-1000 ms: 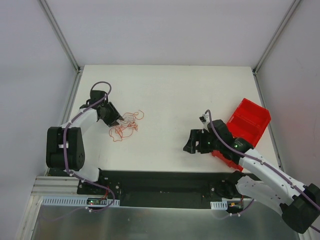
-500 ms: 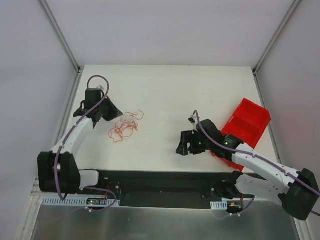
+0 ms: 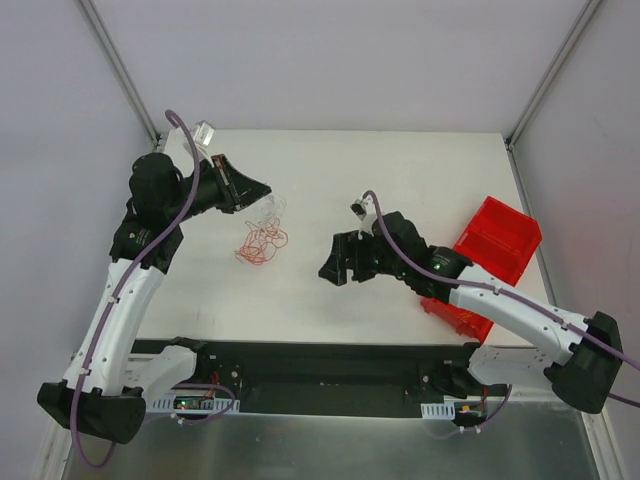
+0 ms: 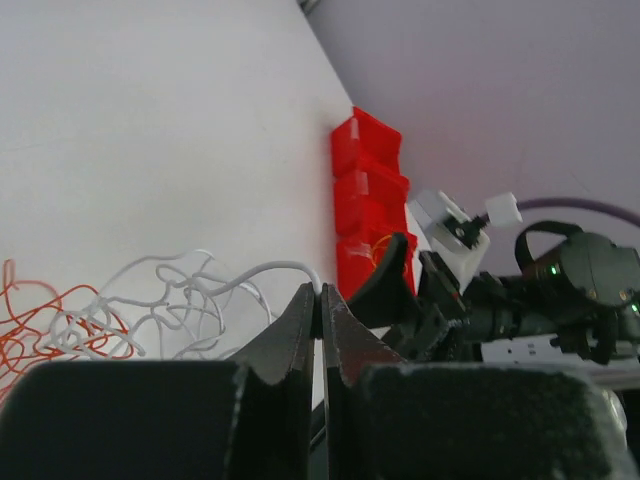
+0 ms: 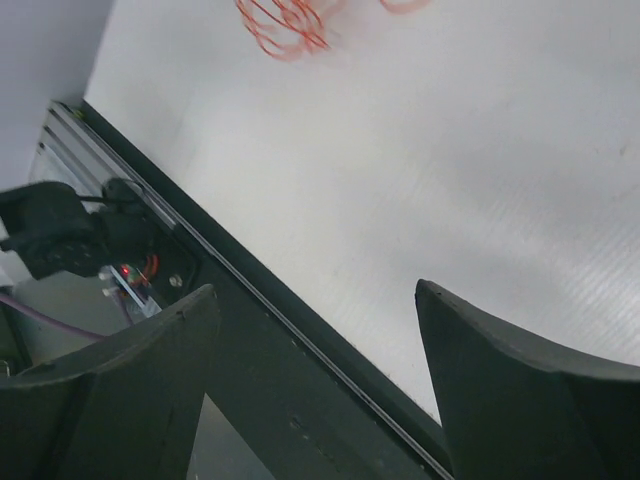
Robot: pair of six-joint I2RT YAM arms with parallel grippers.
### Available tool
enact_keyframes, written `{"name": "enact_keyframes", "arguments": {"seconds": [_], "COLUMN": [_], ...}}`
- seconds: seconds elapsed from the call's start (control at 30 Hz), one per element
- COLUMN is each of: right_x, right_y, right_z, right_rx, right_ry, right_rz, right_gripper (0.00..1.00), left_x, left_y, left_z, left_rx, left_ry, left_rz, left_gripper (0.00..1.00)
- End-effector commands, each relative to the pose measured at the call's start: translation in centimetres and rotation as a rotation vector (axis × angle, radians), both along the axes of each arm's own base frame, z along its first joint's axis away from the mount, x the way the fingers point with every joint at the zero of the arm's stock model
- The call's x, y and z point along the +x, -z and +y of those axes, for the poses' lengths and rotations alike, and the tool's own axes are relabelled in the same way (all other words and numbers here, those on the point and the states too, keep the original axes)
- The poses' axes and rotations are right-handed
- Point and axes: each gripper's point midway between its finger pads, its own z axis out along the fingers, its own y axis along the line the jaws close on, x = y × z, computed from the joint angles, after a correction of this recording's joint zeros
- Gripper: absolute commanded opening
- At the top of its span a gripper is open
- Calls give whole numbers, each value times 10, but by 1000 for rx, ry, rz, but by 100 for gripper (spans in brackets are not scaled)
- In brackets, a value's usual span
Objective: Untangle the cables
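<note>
A tangle of thin cables [image 3: 262, 238] lies and hangs at the table's left middle, red-orange strands low and a whitish strand [image 3: 270, 208] rising from it. My left gripper [image 3: 266, 188] is shut on that whitish cable [image 4: 190, 295] and holds its end pinched between the fingertips, lifted above the table, with red-orange loops [image 4: 40, 325] trailing at the left. My right gripper [image 3: 335, 268] is open and empty, right of the tangle, well above the table. In the right wrist view the red-orange cables [image 5: 290, 20] show at the top edge, far from the fingers [image 5: 470, 330].
A red bin [image 3: 490, 258] stands at the table's right edge, and shows in the left wrist view [image 4: 368, 195] behind my right arm. The black front rail [image 3: 320, 365] runs along the near edge, seen also in the right wrist view [image 5: 250, 330].
My left arm has risen and swung toward the middle, lifting the whitish cable and dragging the tangle right. My right gripper has moved left toward the tangle.
</note>
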Motion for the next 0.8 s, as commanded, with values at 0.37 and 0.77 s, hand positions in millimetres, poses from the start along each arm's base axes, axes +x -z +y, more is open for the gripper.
{"name": "enact_keyframes", "arguments": {"seconds": [0.37,0.77], "right_x": [63,62], "right_y": [-148,-118], "right_z": [-1,30], "right_rx": [233,265], "right_ry": [48,-34], "right_rz": [-210,-133], "right_gripper": [82,83], "left_x": [-46,-52], "left_y": [-40,-39], "left_z": [-75,-107], "left_rx": [-69,-90], "left_ry": [377,500], "left_rz": [-96,-84], "left_gripper": [0,0]}}
